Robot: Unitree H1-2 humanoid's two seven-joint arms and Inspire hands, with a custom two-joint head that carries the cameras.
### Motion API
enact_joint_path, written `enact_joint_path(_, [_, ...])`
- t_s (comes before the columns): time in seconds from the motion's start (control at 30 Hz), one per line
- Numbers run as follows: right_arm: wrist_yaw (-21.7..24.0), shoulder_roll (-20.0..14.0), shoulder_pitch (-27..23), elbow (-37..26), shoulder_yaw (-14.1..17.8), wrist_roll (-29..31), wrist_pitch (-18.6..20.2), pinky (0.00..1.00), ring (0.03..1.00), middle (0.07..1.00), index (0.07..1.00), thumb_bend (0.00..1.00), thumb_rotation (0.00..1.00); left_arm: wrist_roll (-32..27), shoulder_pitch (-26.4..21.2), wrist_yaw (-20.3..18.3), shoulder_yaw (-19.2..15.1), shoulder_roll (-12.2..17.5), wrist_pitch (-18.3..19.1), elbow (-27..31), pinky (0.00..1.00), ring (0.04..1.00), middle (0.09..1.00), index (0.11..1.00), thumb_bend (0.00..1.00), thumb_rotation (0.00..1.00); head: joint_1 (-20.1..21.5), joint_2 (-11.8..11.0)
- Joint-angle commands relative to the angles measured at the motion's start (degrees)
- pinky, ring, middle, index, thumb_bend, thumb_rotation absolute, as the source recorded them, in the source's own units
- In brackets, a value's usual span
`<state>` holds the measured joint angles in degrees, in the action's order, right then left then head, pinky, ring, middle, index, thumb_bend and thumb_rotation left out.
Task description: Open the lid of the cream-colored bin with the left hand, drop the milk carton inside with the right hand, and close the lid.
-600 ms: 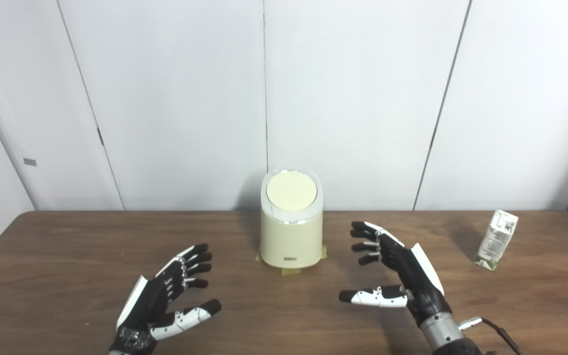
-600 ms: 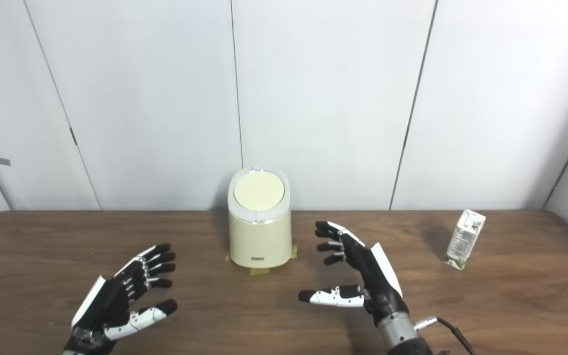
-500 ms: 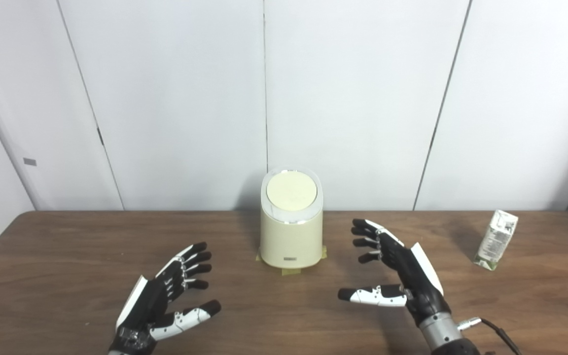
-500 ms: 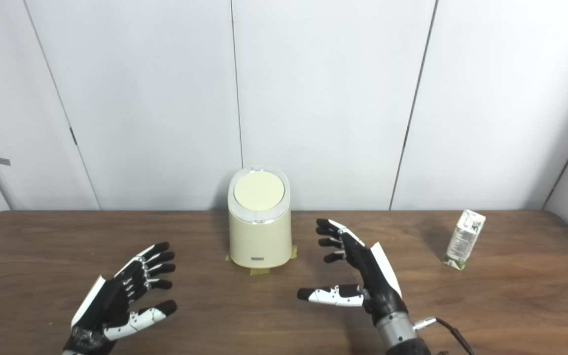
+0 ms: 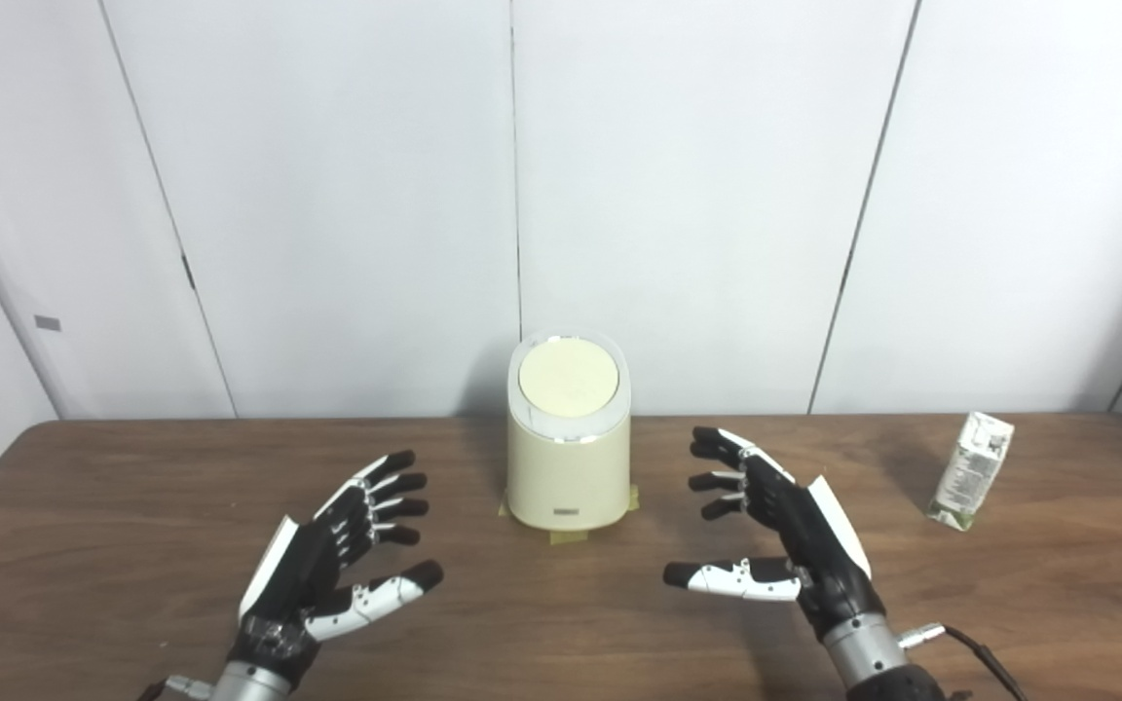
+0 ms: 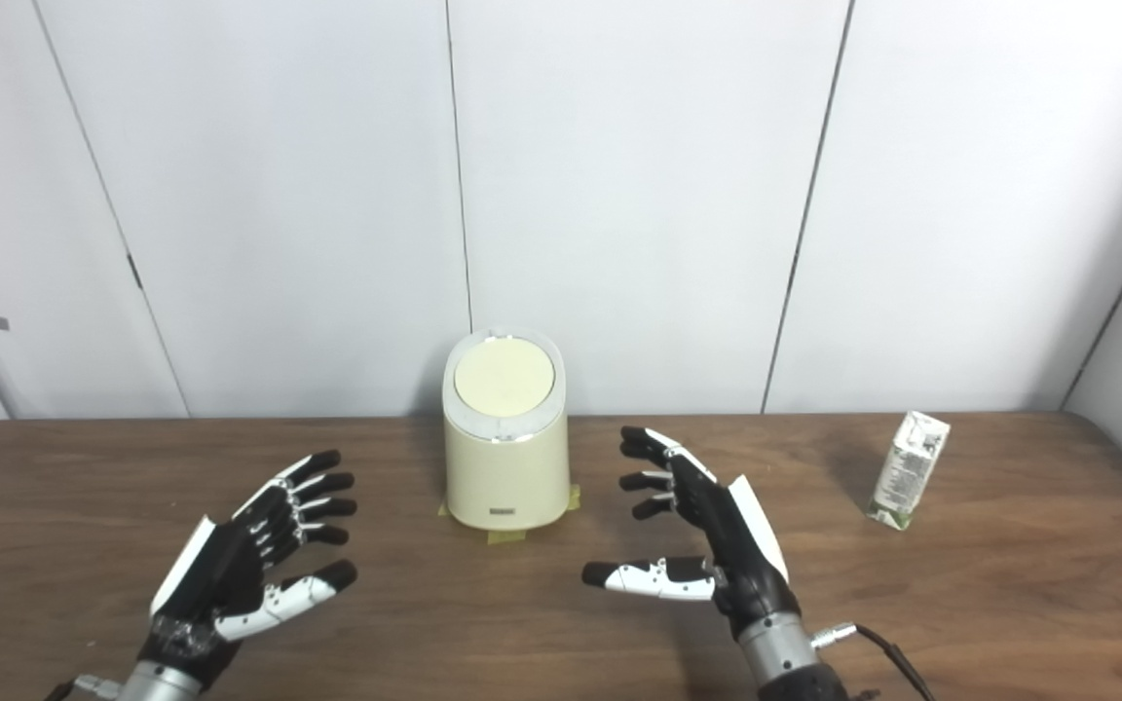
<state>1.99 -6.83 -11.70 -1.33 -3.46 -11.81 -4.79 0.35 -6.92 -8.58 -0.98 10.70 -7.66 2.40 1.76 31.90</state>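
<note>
The cream-colored bin [image 5: 568,467] stands at the back middle of the wooden table [image 5: 93,506], its round lid [image 5: 567,377] down flat in a white rim. A small white and green milk carton [image 5: 972,470] stands upright near the table's right end. My left hand [image 5: 332,565] hovers open over the table, front left of the bin, holding nothing. My right hand [image 5: 780,535] is open too, front right of the bin and well left of the carton, thumb pointing left. Neither hand touches anything.
Yellow tape [image 5: 566,534] shows under the bin's base. White wall panels [image 5: 697,195] rise right behind the table's far edge. A cable [image 5: 985,657] trails from my right wrist.
The whole picture has shifted a little, so the camera moved. My left hand has risen slightly forward toward the bin. The right hand, bin and carton stay as they were.
</note>
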Motion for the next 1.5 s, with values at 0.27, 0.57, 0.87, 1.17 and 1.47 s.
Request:
enact_joint_path(0.27, [-0.5, 0.1, -1.6, -1.9, 0.6, 0.8, -1.4, 0.59, 0.726, 0.819, 0.835, 0.8, 0.17, 10.4, -8.7, 10.0, -0.5, -6.4, 7.2, 2.6, 0.95, 0.976, 0.962, 0.983, 0.86, 0.38, 0.0, -0.2])
enact_joint_path(0.57, [-0.7, 0.1, -2.0, -0.9, 0.9, 1.2, -2.6, 0.58, 0.715, 0.818, 0.834, 0.78, 0.18, 17.9, -17.9, 11.4, 2.4, -6.0, 13.6, 0.1, 0.99, 1.0, 1.0, 1.0, 0.91, 0.38, 0.0, -0.7])
enact_joint_path(0.87, [-0.7, 0.2, -2.3, -0.6, 0.6, 0.9, -2.7, 0.57, 0.71, 0.815, 0.826, 0.79, 0.19, 20.9, -26.4, 12.3, 4.0, -6.4, 17.2, -4.8, 0.95, 1.0, 1.0, 1.0, 0.94, 0.36, -0.2, -1.0])
enact_joint_path(1.17, [-0.1, 0.2, -2.3, -1.6, -0.5, -0.1, -1.5, 0.58, 0.736, 0.832, 0.824, 0.78, 0.12, 24.2, -32.0, 15.9, 5.8, -6.6, 17.4, -13.1, 0.93, 1.0, 1.0, 1.0, 0.87, 0.26, 0.2, -1.2])
enact_joint_path(1.47, [-1.0, 1.1, -2.3, -2.2, -0.9, -1.7, -1.6, 0.59, 0.735, 0.819, 0.823, 0.77, 0.15, 26.0, -34.0, 19.2, 7.7, -7.0, 16.5, -18.4, 0.82, 0.978, 1.0, 1.0, 0.86, 0.24, 1.5, -1.1])
